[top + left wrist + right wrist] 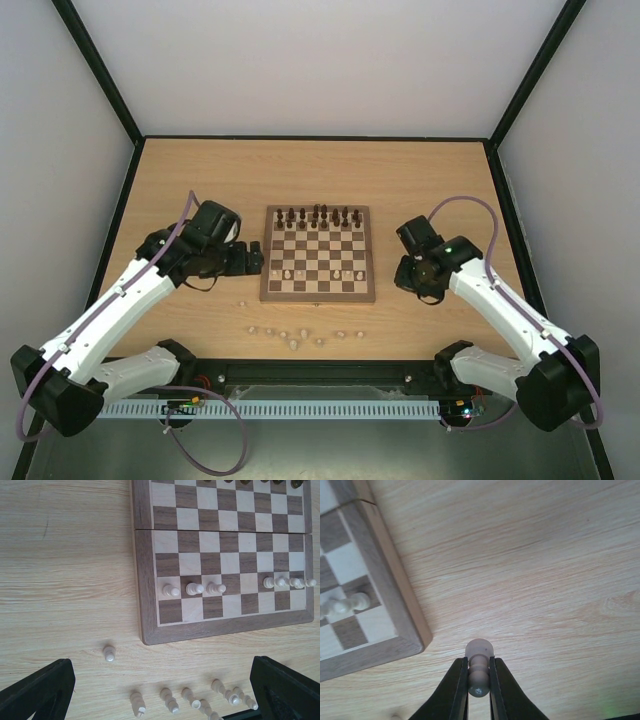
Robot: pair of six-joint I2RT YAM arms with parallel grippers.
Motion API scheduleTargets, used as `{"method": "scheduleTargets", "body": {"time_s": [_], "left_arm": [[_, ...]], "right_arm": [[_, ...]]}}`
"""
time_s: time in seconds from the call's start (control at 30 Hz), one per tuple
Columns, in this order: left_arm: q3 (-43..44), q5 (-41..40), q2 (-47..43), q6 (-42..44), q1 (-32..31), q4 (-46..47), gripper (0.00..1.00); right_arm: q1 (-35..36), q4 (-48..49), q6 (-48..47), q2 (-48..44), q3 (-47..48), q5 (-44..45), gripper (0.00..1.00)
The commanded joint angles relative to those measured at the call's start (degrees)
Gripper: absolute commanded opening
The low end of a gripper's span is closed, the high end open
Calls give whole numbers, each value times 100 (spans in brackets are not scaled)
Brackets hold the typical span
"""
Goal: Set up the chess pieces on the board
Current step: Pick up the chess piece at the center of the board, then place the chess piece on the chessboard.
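While the left claw hangs wide open left of the board, the right claw clenches a cream pawn just off the board's near right corner.

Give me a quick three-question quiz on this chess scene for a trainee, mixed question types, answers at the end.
1. True or false: the right gripper is shut on a cream chess piece beside the board.
2. Where do the loose cream pieces lie? A on the board; B on the table; C in a box.
3. Fill in: the left gripper has its jaws ____.
Key: 1 true; 2 B; 3 open.
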Motion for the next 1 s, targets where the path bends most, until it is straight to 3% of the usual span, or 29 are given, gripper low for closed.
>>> {"method": "scheduleTargets", "body": {"time_s": [0.0,0.27,0.47,0.97], "left_arm": [[240,-89,75,40,25,-149,99],[297,-173,-31,-41,23,-268,99],[298,-275,-172,-112,22,-398,99],[101,-388,-666,-313,26,-591,99]], "right_arm": [[20,-952,-343,-47,671,128,4],[384,-1545,-636,796,2466,96,4],[1077,-1647,-603,1782,3667,32,4],[2035,-1264,-684,3752,4527,-250,4]]}}
